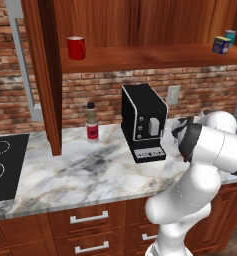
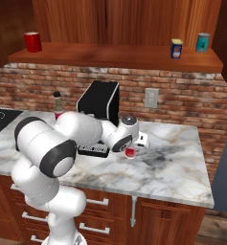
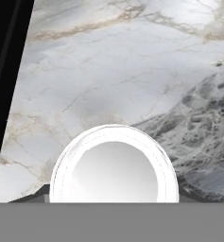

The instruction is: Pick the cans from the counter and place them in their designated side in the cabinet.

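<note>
Glossy white arm — rounded, bulbous segments — with dark joint bands.

Three cans are counted: a blue one and a teal one on the shelf, a red one on the counter. One mug, one bottle and one coffee machine are seen.

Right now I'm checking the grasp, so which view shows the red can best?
The right base view: the red can stands on the counter under the gripper. The hand view shows its white top from above. In the left base view the arm hides it.
</note>
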Motion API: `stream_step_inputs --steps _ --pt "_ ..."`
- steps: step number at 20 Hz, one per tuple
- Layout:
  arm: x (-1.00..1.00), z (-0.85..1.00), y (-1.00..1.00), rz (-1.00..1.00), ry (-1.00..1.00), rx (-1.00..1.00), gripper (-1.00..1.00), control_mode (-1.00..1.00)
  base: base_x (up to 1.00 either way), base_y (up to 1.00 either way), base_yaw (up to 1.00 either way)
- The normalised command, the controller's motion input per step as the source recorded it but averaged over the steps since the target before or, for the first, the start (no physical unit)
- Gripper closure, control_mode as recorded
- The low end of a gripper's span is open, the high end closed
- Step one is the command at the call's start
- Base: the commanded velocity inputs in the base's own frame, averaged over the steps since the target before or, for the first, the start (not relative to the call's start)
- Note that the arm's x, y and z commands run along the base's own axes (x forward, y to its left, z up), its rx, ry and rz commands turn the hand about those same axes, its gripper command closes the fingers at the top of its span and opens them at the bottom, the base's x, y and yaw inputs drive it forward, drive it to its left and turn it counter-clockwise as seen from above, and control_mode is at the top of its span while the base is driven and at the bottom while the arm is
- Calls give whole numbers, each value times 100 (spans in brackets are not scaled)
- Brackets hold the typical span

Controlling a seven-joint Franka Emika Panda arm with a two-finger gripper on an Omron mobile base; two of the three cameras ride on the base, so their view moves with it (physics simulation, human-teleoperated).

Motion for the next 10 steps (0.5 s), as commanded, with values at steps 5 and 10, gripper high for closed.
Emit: stream_step_inputs --steps 5,10 --pt "-9 46 -5 0 -4 7 100 -100 0 0 0" --pt "-10 44 -2 0 -5 6 100 -100 0 0 0"
